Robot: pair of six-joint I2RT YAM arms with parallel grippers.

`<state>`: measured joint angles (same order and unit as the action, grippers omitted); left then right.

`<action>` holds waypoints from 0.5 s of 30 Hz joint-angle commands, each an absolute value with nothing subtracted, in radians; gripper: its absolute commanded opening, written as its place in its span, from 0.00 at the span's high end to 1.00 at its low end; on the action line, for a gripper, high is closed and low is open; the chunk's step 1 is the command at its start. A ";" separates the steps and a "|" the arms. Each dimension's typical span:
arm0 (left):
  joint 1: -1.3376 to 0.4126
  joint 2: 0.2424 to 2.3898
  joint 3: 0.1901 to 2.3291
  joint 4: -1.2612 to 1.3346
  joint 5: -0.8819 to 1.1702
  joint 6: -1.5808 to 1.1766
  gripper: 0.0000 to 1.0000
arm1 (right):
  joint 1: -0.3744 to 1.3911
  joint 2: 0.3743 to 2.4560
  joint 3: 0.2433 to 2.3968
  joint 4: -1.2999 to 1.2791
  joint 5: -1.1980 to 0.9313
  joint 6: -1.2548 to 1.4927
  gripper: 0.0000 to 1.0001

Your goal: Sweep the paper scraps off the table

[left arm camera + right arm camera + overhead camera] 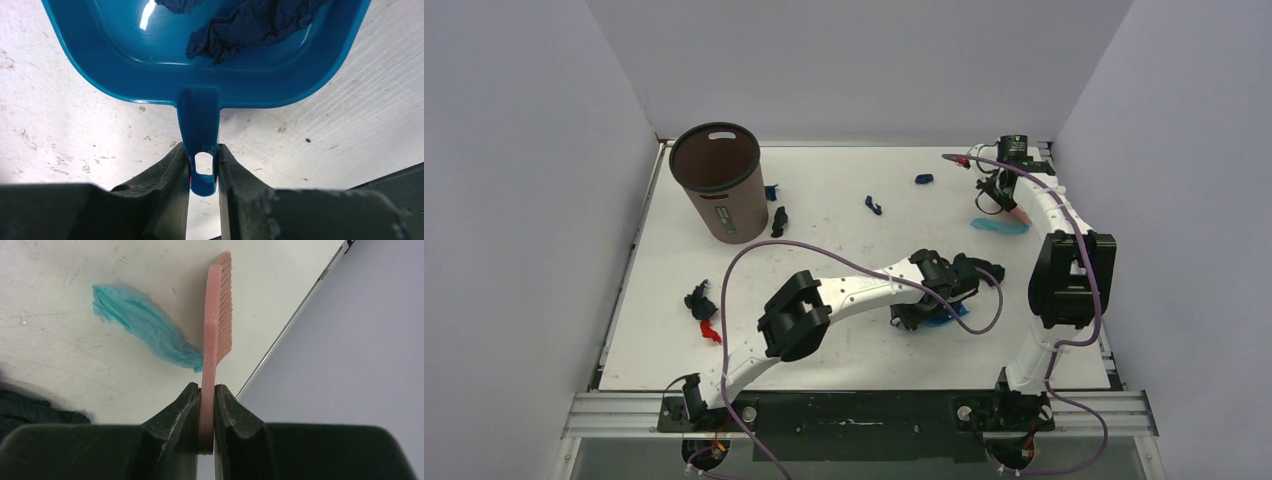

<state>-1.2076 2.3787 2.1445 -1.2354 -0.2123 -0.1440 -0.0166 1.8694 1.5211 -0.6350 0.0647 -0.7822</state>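
Observation:
On the white table, dark navy paper scraps lie scattered: one at the back, one mid-back, two beside the bin, and a clump at the left. My left gripper is shut on the handle of a bright blue dustpan, which rests flat on the table and holds crumpled navy scraps. In the top view that gripper sits mid-table. My right gripper is shut on a pink brush at the back right, bristles facing the wall.
A brown bin stands at the back left. A teal crumpled paper lies just left of the brush. A small red scrap lies at the left. The table's metal edge and the grey wall are close on the brush's right.

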 commanded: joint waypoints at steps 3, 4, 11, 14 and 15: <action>-1.193 2.448 2.259 -1.327 -0.184 -0.091 1.00 | 0.006 1.772 1.505 -0.847 -0.062 -0.694 0.95; -1.191 2.461 2.273 -1.333 -0.181 -0.086 1.00 | 0.026 1.755 1.493 -0.880 -0.087 -0.673 0.95; -1.165 2.513 2.336 -1.323 -0.162 -0.079 1.00 | 0.118 1.651 1.380 -1.052 -0.266 -0.555 0.95; -1.151 2.518 2.339 -1.308 -0.152 -0.081 1.00 | 0.147 1.615 1.342 -1.094 -0.307 -0.500 0.95; -1.146 2.519 2.340 -1.304 -0.149 -0.082 1.00 | 0.154 1.608 1.337 -1.110 -0.328 -0.484 0.95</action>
<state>-1.1709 2.5080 2.2902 -1.3113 -0.1711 -0.0914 0.1215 1.6390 1.3888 -0.9184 -0.1528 -0.6071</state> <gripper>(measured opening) 0.216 0.132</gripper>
